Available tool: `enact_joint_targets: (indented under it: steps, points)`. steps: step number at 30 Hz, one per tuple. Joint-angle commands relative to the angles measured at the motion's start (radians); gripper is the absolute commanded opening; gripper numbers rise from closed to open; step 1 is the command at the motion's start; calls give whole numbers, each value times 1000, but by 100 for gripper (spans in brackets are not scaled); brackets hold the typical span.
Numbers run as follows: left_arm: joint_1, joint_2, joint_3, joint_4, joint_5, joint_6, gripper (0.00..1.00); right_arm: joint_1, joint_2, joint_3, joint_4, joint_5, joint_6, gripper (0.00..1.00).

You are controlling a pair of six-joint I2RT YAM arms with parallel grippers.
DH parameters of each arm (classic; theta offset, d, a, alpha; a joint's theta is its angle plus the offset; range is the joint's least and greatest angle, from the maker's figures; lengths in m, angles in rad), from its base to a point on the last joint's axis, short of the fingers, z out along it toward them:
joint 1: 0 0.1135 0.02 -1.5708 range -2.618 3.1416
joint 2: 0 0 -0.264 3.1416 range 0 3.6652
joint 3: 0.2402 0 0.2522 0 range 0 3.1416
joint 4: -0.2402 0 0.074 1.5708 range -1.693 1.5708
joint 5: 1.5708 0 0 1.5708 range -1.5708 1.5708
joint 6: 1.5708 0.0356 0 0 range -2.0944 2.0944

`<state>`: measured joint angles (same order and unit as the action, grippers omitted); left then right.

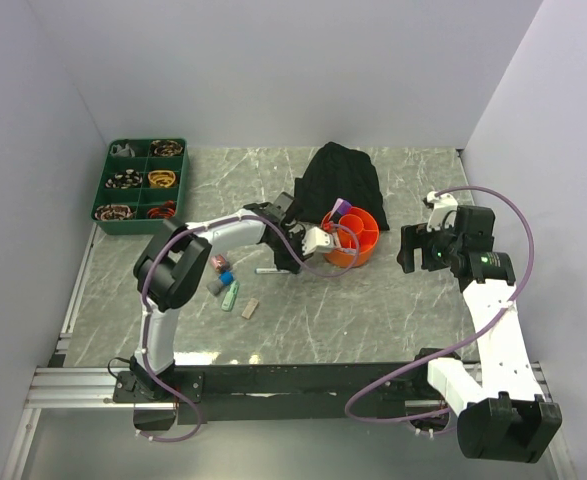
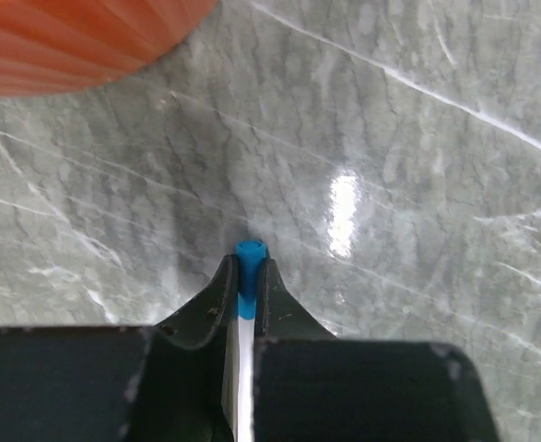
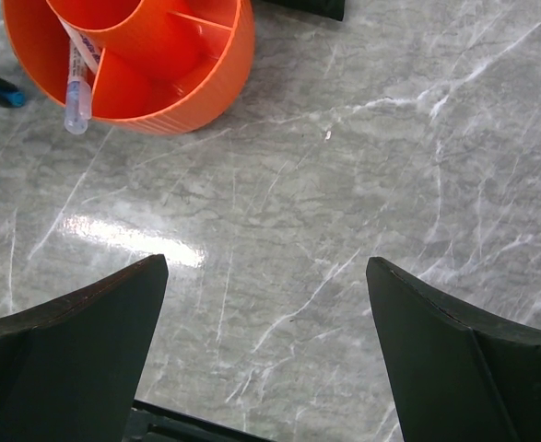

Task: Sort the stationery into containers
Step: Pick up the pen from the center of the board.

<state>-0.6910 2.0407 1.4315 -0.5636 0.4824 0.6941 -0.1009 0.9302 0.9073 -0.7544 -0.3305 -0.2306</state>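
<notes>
Between the left fingers (image 2: 213,299) sits a thin white pen (image 2: 246,308) — blue-capped.

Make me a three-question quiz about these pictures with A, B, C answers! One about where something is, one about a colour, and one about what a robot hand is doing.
1. Where on the table is the green tray?
A) far left corner
B) near right corner
C) the middle

2. What colour is the cap of the pen in the left gripper?
A) red
B) blue
C) yellow

3. What is the right gripper doing?
A) squeezing a pen
B) squeezing an eraser
C) open, holding nothing

Answers:
1 A, the top view shows it by the far left wall.
2 B, the left wrist view shows a blue cap pinched in the gripper.
3 C, its jaws stand wide apart over bare table.
</notes>
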Motion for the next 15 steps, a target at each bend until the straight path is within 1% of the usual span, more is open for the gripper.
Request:
enact_joint_targets:
  steps: [1, 4, 5, 6, 8, 9, 11, 12, 13, 14, 15]
  points:
    - [27, -91, -43, -113, 68, -15, 3, -5, 5, 41, -3, 5, -26, 97]
    - [47, -195, 29, -159, 160, -8, 1, -5, 18, 53, -2, 11, -30, 97]
    - [50, -218, 85, -168, 194, -7, 1, -5, 19, 53, 0, 11, -27, 97]
    - [51, -255, 116, -180, 267, 5, 1, -5, 19, 53, 3, 10, -24, 97]
    - [53, -283, 194, -167, 356, 7, 1, -5, 24, 48, 12, 11, -12, 97]
    - [54, -304, 207, -107, 452, -2, 1, -5, 25, 47, 15, 11, -6, 97]
    - [61, -318, 199, 9, 543, -50, 1, -5, 30, 44, 27, 15, 10, 97]
    - [61, -315, 192, 74, 635, -130, 1, -5, 29, 44, 29, 15, 13, 97]
    - [61, -307, 181, 237, 674, -180, 1, -5, 32, 44, 36, 15, 17, 97]
    - [61, -294, 163, 314, 712, -300, 1, -5, 32, 42, 41, 21, 22, 97]
    - [59, -263, 155, 418, 732, -374, 1, -5, 33, 44, 44, 22, 25, 97]
